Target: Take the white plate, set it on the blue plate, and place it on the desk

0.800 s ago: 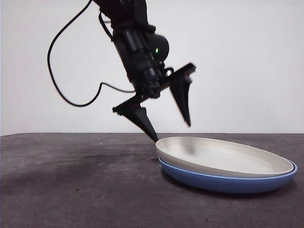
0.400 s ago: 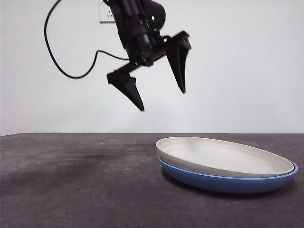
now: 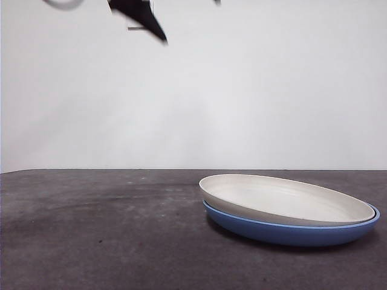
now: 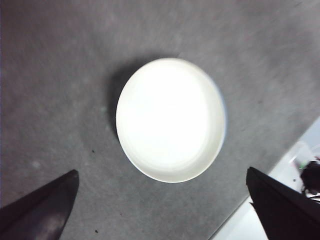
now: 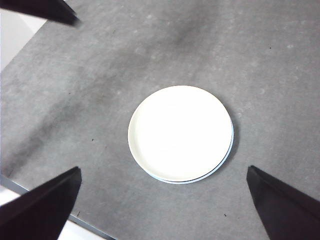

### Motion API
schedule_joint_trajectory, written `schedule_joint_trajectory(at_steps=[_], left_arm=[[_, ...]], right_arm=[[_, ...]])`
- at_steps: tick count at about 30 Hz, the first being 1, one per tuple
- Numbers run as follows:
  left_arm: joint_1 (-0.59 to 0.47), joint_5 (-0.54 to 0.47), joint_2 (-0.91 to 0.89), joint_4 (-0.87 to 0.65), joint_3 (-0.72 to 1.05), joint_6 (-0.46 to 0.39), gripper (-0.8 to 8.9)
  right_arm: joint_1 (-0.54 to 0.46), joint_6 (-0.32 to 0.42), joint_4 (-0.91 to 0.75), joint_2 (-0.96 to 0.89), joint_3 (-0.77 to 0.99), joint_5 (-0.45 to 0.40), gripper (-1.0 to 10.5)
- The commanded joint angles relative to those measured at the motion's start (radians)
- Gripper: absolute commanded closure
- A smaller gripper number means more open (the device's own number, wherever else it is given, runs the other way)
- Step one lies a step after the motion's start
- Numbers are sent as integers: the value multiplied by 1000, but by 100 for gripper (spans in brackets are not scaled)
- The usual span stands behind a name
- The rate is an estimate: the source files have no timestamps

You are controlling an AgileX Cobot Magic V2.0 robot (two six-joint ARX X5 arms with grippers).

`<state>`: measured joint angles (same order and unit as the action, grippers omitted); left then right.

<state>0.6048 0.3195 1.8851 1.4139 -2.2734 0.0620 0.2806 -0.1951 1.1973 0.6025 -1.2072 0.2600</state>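
The cream-white plate (image 3: 284, 199) sits nested in the blue plate (image 3: 290, 232) on the dark desk (image 3: 91, 229), right of centre. From above, the white plate (image 4: 170, 120) (image 5: 180, 132) hides nearly all of the blue plate (image 5: 221, 165), which shows only as a thin rim. My left gripper (image 4: 161, 172) hangs open high over the stack, holding nothing. One of its fingers (image 3: 145, 15) and the tip of the other show at the front view's top edge. Higher still, my right gripper (image 5: 163, 170) is open and empty, with a left finger (image 5: 45, 9) in its view.
The desk's edge (image 5: 40, 197) runs close to the plates on one side, with pale floor beyond it. Another edge (image 4: 260, 200) shows in the left wrist view. A plain white wall (image 3: 272, 90) stands behind the desk.
The open gripper beside the white plate's rim has risen steeply up and left, almost out of the front view. The stacked plates have not moved.
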Motion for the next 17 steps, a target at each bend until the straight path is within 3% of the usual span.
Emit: schedule_joint_trajectory(at_steps=[1,9,17], left_arm=[[8,2,-66,34,-27,-29,174],[13,2,-297,34,79,-47,174],[23,2,-623,-42,492,-60,174]], right_arm=[[4,-40,-2,18,-16,0,295],[4,-67,44,92,-16,0,295],[4,-55,8,195,-16,0,295]])
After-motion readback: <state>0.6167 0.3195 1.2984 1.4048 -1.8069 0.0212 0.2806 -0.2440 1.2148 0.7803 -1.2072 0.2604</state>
